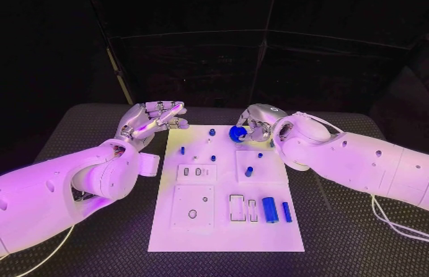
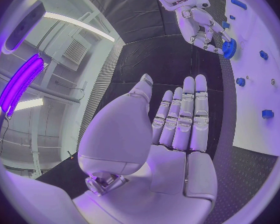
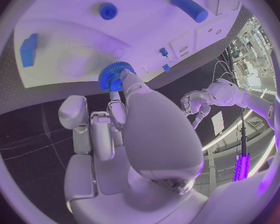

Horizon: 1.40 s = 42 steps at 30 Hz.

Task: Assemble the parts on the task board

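**Right robot hand held blue gear at the board's far edge**

Right robot hand [image 1: 256, 123] pinched a blue gear [image 1: 238, 134] in its fingertips, over the far edge of the white task board [image 1: 170, 230]. Left robot hand [image 1: 150, 121] hovered off the board's far left corner, fingers apart and straight, holding nothing. Two blue cylinders [image 1: 270, 209] lay near the board's near edge. Board rested on the black desk [image 1: 344, 240].

Matt white task board [image 1: 224, 227] on a woven-textured black table [image 1: 348, 227]; glossy plastic-looking arms.
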{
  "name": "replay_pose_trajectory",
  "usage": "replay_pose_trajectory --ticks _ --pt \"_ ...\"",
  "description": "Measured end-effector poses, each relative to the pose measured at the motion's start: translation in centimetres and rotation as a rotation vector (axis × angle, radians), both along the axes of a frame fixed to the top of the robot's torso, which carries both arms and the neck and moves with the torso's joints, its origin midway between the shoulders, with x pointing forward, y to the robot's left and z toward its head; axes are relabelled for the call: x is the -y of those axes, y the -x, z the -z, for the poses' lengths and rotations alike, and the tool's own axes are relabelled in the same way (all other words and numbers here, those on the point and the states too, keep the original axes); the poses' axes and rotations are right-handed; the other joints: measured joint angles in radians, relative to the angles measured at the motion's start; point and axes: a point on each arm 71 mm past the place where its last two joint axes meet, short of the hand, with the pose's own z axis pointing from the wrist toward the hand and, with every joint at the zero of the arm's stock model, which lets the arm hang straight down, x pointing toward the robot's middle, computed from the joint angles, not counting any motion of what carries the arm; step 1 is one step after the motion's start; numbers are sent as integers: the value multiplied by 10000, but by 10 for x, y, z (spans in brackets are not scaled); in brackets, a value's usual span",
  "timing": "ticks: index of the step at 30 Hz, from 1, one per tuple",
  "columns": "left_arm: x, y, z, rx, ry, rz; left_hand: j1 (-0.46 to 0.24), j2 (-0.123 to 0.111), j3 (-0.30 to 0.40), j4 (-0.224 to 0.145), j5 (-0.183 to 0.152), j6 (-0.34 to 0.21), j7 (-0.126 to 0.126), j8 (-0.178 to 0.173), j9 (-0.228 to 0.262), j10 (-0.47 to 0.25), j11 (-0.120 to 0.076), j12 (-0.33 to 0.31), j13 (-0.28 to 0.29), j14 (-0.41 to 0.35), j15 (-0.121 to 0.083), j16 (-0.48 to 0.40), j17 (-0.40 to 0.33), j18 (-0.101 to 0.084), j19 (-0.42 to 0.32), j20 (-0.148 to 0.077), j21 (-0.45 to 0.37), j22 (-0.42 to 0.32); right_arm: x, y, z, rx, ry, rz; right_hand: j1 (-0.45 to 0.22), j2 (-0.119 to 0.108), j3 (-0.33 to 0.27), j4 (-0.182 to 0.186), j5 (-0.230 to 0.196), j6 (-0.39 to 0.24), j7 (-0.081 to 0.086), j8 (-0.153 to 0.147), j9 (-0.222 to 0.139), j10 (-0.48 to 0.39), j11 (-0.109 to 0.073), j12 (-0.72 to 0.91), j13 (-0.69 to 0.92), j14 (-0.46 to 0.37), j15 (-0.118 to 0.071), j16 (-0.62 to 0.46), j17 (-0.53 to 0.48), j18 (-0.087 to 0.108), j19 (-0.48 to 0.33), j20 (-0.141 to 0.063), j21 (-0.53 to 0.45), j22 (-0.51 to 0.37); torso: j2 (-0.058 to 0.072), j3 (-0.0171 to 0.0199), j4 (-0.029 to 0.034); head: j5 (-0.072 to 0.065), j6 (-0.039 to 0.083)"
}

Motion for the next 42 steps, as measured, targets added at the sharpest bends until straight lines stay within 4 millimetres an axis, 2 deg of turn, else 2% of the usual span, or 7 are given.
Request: replay_pose_trajectory --ticks 4,9,17,25,35,42 --pt "1 0 0 -3 5 12 0 0 0 0 0 0 0 0 0 0 0 0 0 0 0 0 0 1 0 0 0 1 -25 4 -3 133 -122 -372 -83 75 69 13 0 0 0 -6 -75 0 1 0 7 0 0 0 0 0 0 0 0 -1 7 -1 11 28 6" --pt "1 0 0 -7 9 22 0 0 0 0 0 0 0 0 1 0 0 0 0 0 0 0 -1 0 0 0 0 1 -50 6 -4 281 -133 -650 -246 -56 133 11 124 0 0 -47 -75 0 1 0 33 0 0 0 -1 0 0 0 0 -1 17 -7 29 76 -23" --pt "1 0 0 -13 7 21 0 0 0 0 0 0 0 0 1 0 0 0 0 0 0 0 -1 0 0 0 0 2 -72 4 -3 426 -43 -748 -304 -71 164 31 130 2 1 -118 -75 0 1 0 49 0 1 0 8 0 0 0 0 -2 29 -10 11 154 -77" --pt "2 -1 0 -19 15 40 0 0 0 0 0 0 0 0 2 0 0 0 0 0 0 0 -2 0 0 0 0 2 -84 3 -1 448 62 -809 -359 -125 204 72 130 8 1 -164 -74 35 37 0 49 0 1 0 7 1 -1 0 0 -2 28 -8 4 174 -131" --pt "3 -1 1 -25 19 54 0 0 0 0 0 0 0 0 2 0 0 0 0 0 0 0 -2 -1 0 0 0 3 -89 1 4 300 325 -846 -555 -192 236 41 -2 46 7 -211 -74 35 37 0 48 0 1 0 5 2 -1 1 0 -2 15 5 -4 212 -175" --pt "3 -1 1 -31 21 63 0 0 1 0 0 0 0 0 3 0 0 0 0 0 0 0 -3 0 0 0 0 4 -90 1 8 199 564 -862 -661 -295 292 40 -122 167 -9 -490 -71 -75 147 -80 -46 0 3 0 4 2 22 24 0 5 14 9 -12 212 -196"
